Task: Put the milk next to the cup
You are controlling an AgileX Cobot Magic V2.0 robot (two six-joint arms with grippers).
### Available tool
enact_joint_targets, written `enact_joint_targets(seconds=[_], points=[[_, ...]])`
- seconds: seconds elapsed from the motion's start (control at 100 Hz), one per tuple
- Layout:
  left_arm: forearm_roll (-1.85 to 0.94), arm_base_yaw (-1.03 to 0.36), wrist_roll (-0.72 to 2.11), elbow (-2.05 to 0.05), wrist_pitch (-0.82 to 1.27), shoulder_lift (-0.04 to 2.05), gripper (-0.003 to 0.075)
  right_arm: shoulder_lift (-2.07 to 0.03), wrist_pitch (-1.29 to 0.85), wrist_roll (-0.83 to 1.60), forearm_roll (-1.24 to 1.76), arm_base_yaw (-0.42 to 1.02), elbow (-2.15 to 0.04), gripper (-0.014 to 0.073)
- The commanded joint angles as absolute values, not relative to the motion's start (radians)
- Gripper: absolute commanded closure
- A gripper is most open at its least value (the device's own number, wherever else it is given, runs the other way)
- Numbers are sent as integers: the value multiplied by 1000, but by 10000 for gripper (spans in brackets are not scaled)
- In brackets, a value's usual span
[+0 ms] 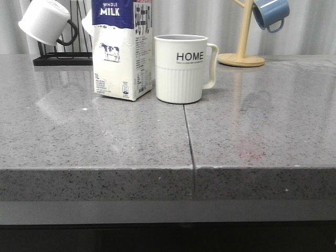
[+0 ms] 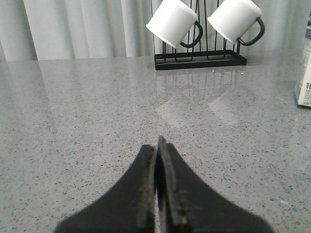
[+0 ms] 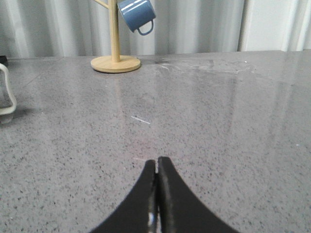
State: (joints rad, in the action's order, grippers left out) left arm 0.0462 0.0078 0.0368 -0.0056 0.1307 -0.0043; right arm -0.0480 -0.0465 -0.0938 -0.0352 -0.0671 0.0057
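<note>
Grey speckled countertop up front; milk stands upright just left of the cup, basically touching; left gripper and right gripper both pinched together, holding nothing.

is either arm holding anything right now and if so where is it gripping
Nothing is held. The left gripper and right gripper both have their fingers shut on nothing. The milk stands free beside the cup.

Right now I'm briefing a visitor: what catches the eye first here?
The milk and the HOME cup stand side by side at the counter's middle, milk to the cup's left. Behind, white mugs hang on a black rack at left and a blue mug on a wooden tree at right.
</note>
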Motion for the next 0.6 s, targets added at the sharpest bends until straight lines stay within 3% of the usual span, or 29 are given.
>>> enact_joint_targets(seconds=[0.0,0.59], points=[[46,8,37,40,57,-35,741,34,0,-88,-45,-75,19,610],[46,8,37,40,57,-35,741,29,-6,-88,-45,-75,18,610]])
